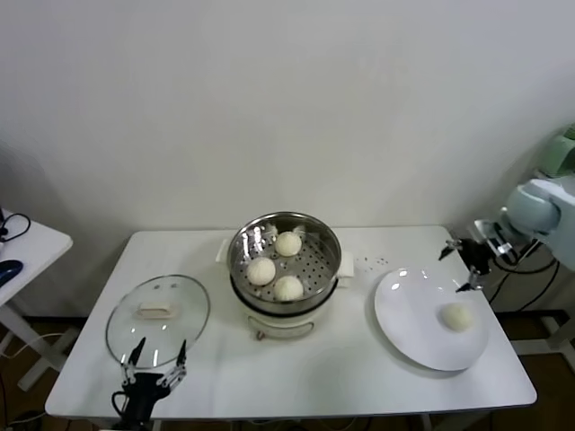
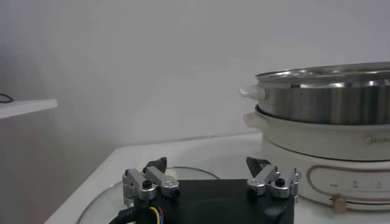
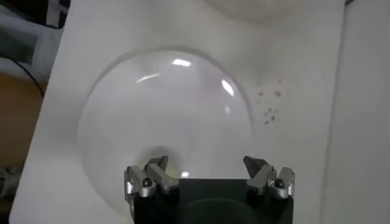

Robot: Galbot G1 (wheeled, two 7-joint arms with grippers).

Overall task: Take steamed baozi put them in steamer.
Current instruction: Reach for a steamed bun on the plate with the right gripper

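Note:
The steamer (image 1: 285,260), a shiny steel pot on a white base, stands mid-table with three steamed baozi (image 1: 288,243) on its perforated tray. One more baozi (image 1: 457,316) lies on the white plate (image 1: 413,305) at the right. My right gripper (image 1: 456,268) hovers open above the plate's far edge, nothing between its fingers. In the right wrist view that baozi (image 3: 174,158) shows partly behind one finger of the gripper (image 3: 207,167), on the plate (image 3: 164,109). My left gripper (image 1: 154,361) waits open at the front left, over the glass lid.
A flat glass lid (image 1: 158,321) with a pale knob lies left of the steamer. The left wrist view shows the steamer's side (image 2: 329,115) and the lid's rim (image 2: 109,195) under the open gripper (image 2: 207,167). A second white table (image 1: 27,244) stands at far left.

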